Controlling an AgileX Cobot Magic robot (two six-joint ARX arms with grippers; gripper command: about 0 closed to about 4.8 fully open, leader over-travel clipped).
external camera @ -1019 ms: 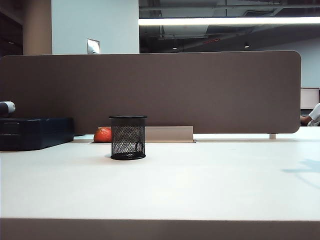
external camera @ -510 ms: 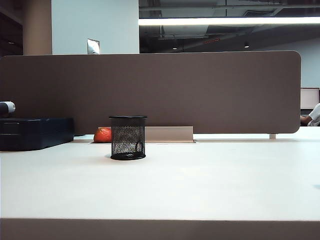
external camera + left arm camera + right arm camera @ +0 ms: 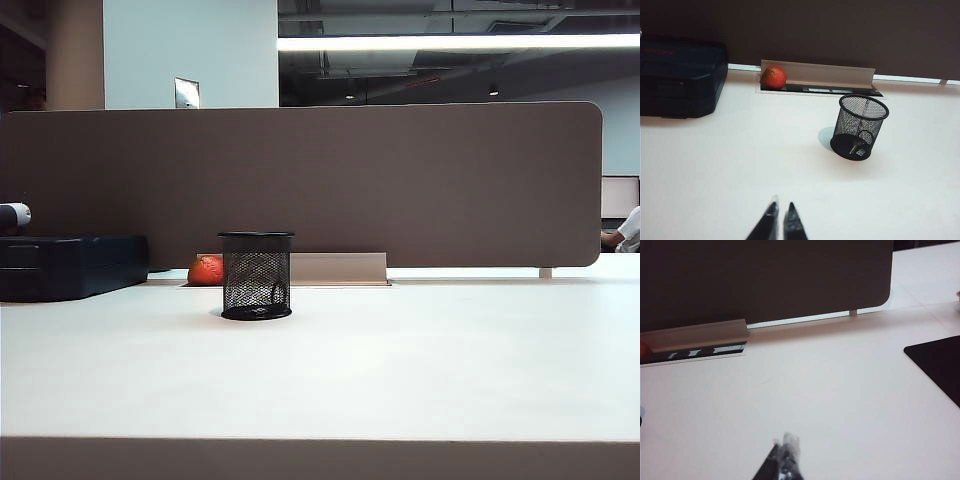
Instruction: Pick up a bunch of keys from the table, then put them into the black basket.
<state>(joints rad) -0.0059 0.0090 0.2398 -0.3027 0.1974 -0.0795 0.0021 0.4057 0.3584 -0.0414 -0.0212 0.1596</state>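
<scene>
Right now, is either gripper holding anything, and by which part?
Nothing is held. The left gripper and right gripper are both shut on nothing above the bare table. The keys lie inside the black basket.

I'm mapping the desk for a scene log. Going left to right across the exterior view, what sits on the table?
Dark blue-black case → orange-red fruit → black basket, bunch of keys inside. No gripper shows in this view.

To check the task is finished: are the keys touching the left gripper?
Apart. The left wrist view shows the keys inside the black basket, with bare table between it and the left gripper.
</scene>
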